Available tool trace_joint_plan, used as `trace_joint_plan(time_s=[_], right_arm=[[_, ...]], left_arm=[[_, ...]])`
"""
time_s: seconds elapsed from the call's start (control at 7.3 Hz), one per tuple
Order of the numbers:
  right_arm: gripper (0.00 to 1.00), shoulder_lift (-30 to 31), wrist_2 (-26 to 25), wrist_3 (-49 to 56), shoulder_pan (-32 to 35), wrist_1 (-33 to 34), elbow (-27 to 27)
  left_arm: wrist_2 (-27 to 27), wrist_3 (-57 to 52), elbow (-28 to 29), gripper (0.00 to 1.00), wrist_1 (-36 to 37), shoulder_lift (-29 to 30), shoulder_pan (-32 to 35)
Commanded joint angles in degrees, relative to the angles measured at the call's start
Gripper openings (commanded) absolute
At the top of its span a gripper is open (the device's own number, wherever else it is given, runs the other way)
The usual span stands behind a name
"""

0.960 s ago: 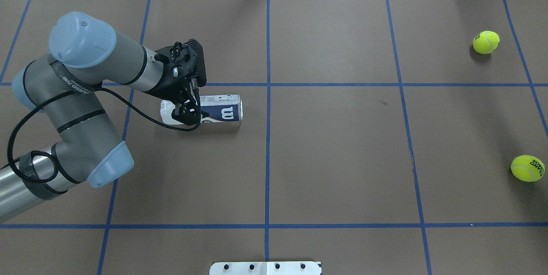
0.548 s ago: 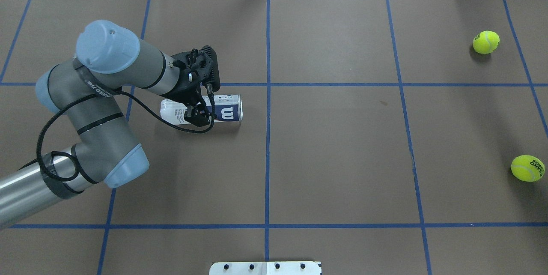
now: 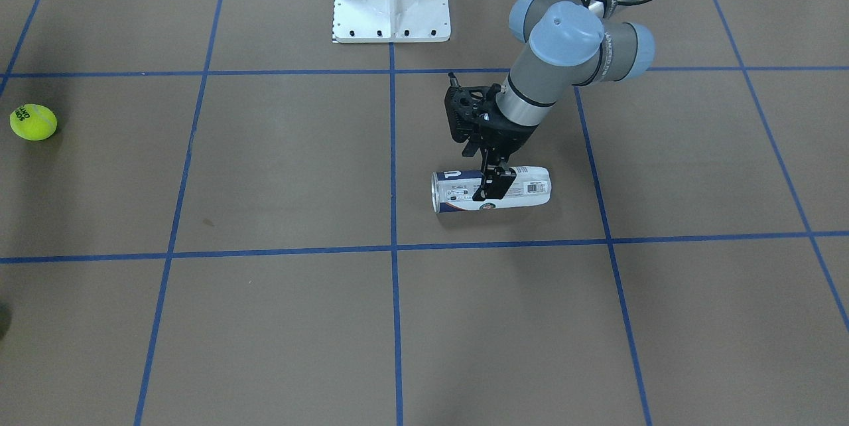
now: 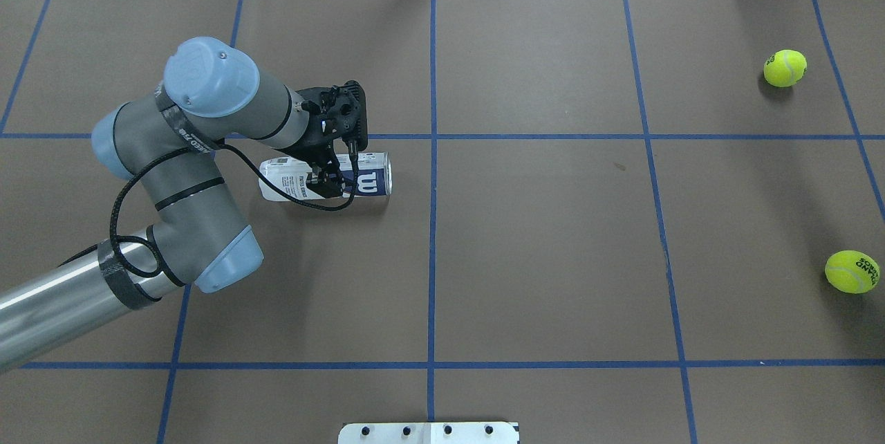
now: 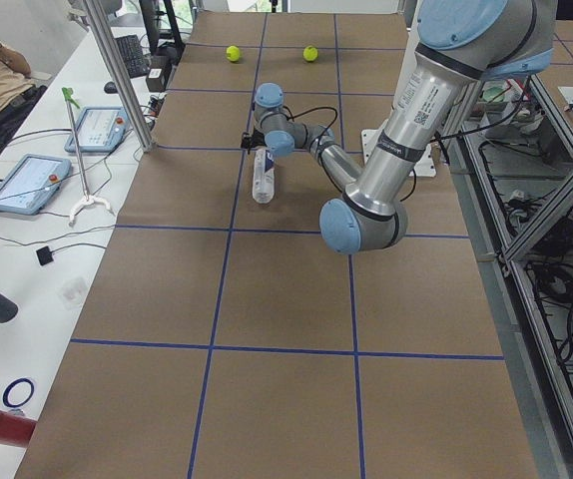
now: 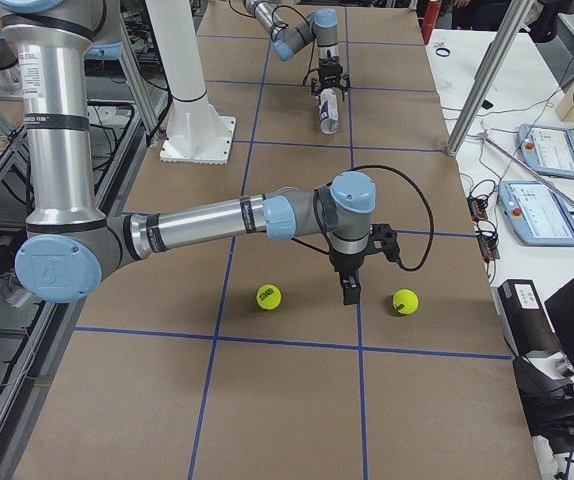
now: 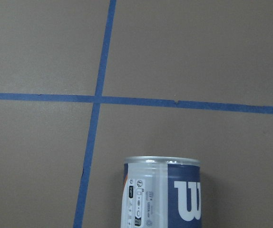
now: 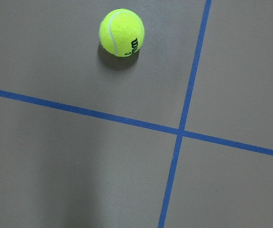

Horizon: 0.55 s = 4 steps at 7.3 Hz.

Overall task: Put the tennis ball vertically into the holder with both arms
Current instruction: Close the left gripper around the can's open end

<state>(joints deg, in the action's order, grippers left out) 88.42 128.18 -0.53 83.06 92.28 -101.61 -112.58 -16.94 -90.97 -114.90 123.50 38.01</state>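
Left pincer [image 3: 492,186], seen from the front, hangs with fingers apart astride the holder [image 3: 527,188], which lies on its side on the desk [image 3: 265,320]. From overhead it has slid right along the unmoved holder toward its silvery rim, so no grip looks made yet. At the right end, the side view shows the right pincer [image 6: 351,290] low between a tennis ball [image 6: 404,301] and a second ball [image 6: 268,296]; fingers apart or together, I cannot tell
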Motion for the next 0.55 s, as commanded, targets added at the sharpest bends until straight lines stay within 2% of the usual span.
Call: trace_joint_plan(time_s=[0.0,0.41], right_arm=[[0.99,0.1,0.1,0.0,0.0,0.0,-0.1],[0.99,0.4,0.1,0.0,0.0,0.0,-0.2]], left_arm=[[0.9,-0.7,1.8,0.99,0.0,1.1,-0.7],[4.1,-0.7,5.9,0.99,0.0,4.5,-2.6]])
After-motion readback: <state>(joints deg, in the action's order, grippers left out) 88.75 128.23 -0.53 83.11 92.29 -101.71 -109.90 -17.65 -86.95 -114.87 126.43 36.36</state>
